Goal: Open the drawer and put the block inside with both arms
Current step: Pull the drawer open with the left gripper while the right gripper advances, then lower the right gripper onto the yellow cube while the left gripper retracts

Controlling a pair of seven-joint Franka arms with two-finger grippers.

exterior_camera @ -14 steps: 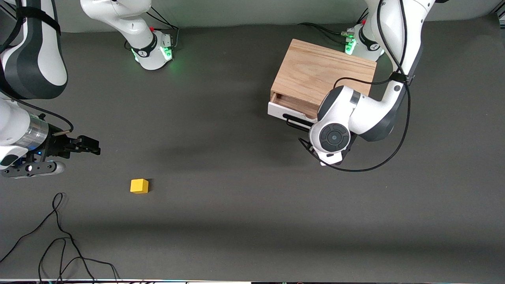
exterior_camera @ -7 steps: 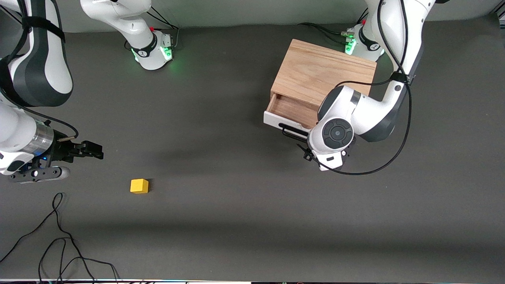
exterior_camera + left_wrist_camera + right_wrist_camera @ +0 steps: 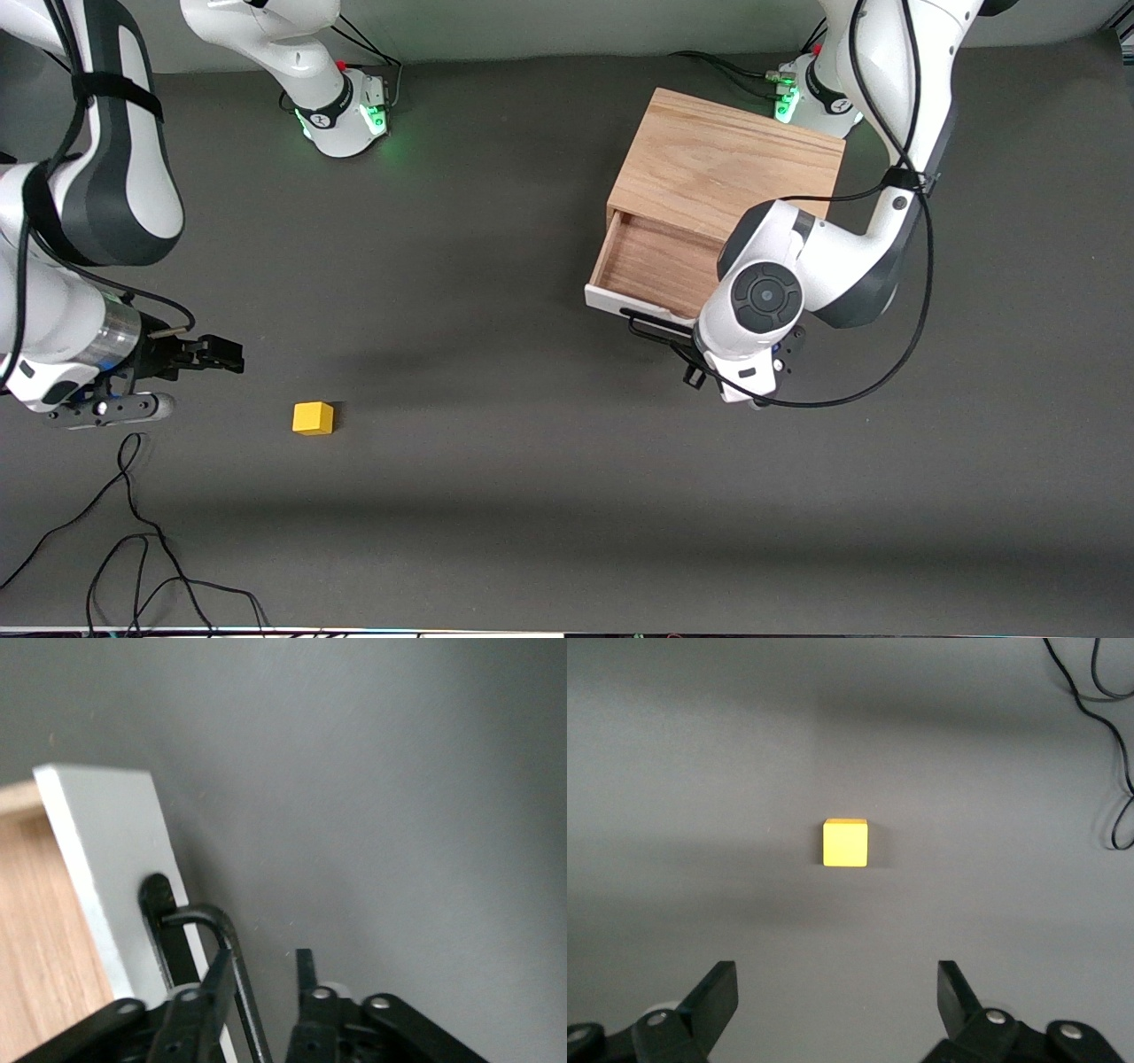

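The light-oak box (image 3: 726,159) stands by the left arm's base. Its drawer (image 3: 660,261) is pulled partly out, showing the brown wood interior and the white front (image 3: 106,859). My left gripper (image 3: 263,961) straddles the black wire handle (image 3: 232,948); the handle lies against one finger (image 3: 217,970) and the other stands apart, so the jaws are not clamped. In the front view the gripper (image 3: 700,347) is mostly hidden under its wrist. The yellow block (image 3: 313,417) lies on the mat toward the right arm's end. My right gripper (image 3: 226,354) is open and empty beside it, with the block (image 3: 845,842) ahead of its fingers.
Loose black cables (image 3: 133,532) lie on the mat near the front edge at the right arm's end, also in the right wrist view (image 3: 1107,709). The dark grey mat (image 3: 496,399) stretches between block and drawer.
The drawer has slid farther out of the box toward the front camera with the left gripper on its handle. The right gripper has moved closer to the block.
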